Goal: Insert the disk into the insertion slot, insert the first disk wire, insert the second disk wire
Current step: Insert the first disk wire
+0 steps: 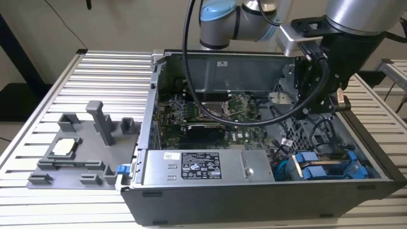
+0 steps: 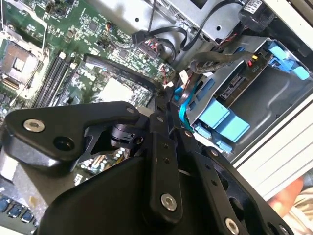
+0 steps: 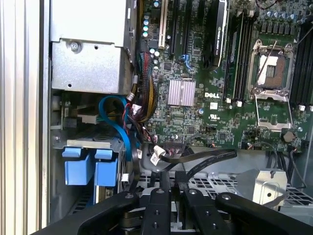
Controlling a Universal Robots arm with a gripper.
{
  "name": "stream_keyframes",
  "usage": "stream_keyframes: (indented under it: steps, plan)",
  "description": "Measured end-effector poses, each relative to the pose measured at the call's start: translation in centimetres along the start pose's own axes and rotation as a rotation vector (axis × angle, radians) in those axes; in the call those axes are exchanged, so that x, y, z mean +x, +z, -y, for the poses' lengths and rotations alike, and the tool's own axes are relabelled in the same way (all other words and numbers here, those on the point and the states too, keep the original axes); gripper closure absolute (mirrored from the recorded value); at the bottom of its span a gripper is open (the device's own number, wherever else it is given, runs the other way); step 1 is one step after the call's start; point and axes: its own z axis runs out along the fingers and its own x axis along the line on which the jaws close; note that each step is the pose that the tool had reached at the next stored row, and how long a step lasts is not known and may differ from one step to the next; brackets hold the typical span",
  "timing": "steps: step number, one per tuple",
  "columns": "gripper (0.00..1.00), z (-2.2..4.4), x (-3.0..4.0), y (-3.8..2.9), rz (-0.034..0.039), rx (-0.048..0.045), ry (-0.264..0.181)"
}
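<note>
The insertion slot (image 1: 372, 164) is the grey bay at the case's front corner, at the exterior view's right. The disk's blue carrier (image 1: 311, 169) sits in it; its blue tabs (image 2: 222, 122) (image 3: 88, 169) show in both wrist views, and the disk's body is mostly hidden. A light blue wire (image 3: 122, 132) curves up out of that bay. My gripper (image 1: 316, 110) (image 2: 165, 95) (image 3: 171, 178) hangs inside the case just behind the bay, its fingers close together. A black flat wire (image 3: 205, 157) (image 2: 122, 73) runs across the motherboard to the fingertips.
The grey power-supply box (image 1: 203, 167) lies along the case's front wall beside the bay. The green motherboard (image 1: 210, 114) covers part of the case floor. A perforated cage (image 3: 215, 186) sits near the gripper. A grey fixture (image 1: 83, 143) with upright holders stands on the slatted table at the exterior view's left.
</note>
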Motion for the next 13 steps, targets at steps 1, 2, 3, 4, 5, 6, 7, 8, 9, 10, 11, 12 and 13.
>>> stream_keyframes:
  steps: [1,2,3,4,5,6,7,8,9,10,11,12,13]
  plan:
    - [0.83,0.0,0.0,0.0,-0.0001,0.0001,0.0]
    - [0.83,0.0,0.0,0.0,-0.0001,0.0001,0.0]
    - [0.83,0.0,0.0,0.0,0.0,0.0002,0.0]
    - [0.83,0.0,0.0,0.0,-0.0001,0.0002,0.0]
    - [0.83,0.0,0.0,0.0,-0.0001,0.0004,0.0]
    - [0.83,0.0,0.0,0.0,-0.0001,0.0005,0.0]
    - [0.83,0.0,0.0,0.0,-0.0001,0.0006,0.0]
    - [0.83,0.0,0.0,0.0,0.0,0.0006,0.0]
    - [0.83,0.0,0.0,0.0,-0.0001,0.0006,0.0]
    - [0.83,0.0,0.0,0.0,-0.0001,0.0007,0.0]
    - [0.83,0.0,0.0,0.0,-0.0001,0.0007,0.0]
    - [0.83,0.0,0.0,0.0,-0.0001,0.0008,0.0]
    - [0.83,0.0,0.0,0.0,-0.0001,0.0008,0.0]
